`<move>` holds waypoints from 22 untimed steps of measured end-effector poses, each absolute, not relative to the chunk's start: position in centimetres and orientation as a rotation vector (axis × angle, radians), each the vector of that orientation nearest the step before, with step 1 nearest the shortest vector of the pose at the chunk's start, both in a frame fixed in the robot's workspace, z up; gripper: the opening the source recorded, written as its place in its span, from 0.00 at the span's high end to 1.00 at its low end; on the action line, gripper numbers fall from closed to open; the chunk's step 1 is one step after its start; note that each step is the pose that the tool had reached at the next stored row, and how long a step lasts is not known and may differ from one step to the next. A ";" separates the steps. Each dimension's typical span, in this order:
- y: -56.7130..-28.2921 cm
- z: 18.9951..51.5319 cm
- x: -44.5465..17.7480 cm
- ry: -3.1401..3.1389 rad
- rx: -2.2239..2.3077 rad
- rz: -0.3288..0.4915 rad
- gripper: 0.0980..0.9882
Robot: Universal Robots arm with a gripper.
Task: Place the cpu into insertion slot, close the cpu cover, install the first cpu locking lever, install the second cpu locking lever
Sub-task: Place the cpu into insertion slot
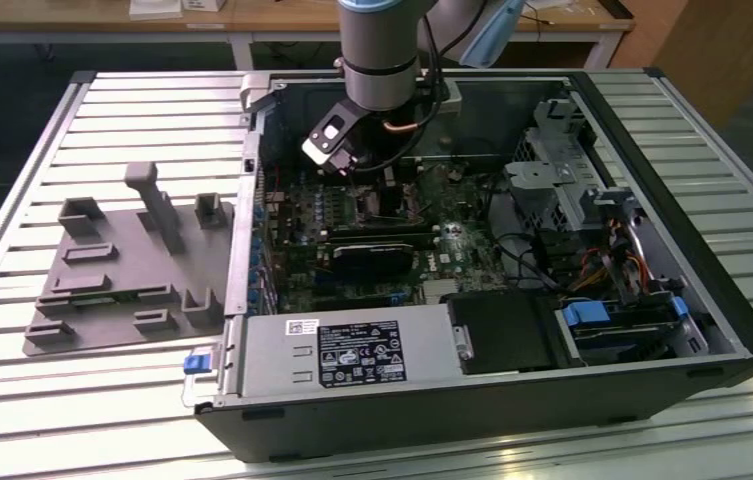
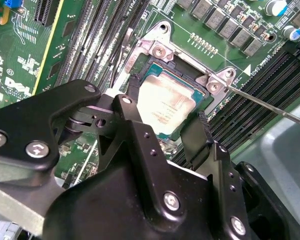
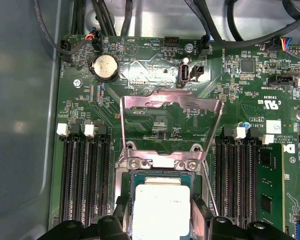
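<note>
The cpu (image 3: 160, 207), a pale silver square chip, sits level in the insertion slot (image 2: 187, 75) on the green board. My gripper (image 2: 167, 102) reaches down into the open computer case (image 1: 696, 300), and its two black fingers (image 2: 132, 92) straddle opposite edges of the cpu (image 2: 165, 100), not shut on it. In the first wrist view the gripper (image 3: 160, 212) straddles the chip the same way. The cpu cover (image 3: 140, 102), a silver frame with a cut-out centre, stands raised open behind the slot. A thin metal locking lever (image 2: 270, 107) sticks out beside the slot, unlatched.
Long black memory slots (image 3: 85, 180) flank the socket on both sides. A black card (image 1: 376, 255) lies across the board, with the power supply (image 1: 336, 355) in front. Cables (image 3: 210, 25) hang behind the board. A grey fixture (image 1: 123, 270) sits on the slatted table.
</note>
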State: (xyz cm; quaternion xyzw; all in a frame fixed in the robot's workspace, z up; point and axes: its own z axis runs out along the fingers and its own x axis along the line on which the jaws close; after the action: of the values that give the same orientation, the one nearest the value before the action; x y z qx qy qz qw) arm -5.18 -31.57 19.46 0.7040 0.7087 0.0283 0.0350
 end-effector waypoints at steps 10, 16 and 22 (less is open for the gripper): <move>-31.6 20.9 -5.2 2.178 2.164 0.087 0.43; -31.6 20.9 -5.2 2.178 2.164 0.087 0.43; -31.6 21.0 -5.2 2.178 2.164 0.087 0.71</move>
State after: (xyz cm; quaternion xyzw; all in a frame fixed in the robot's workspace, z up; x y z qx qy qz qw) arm -5.18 -31.57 20.96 0.7041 0.7087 0.0283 0.0349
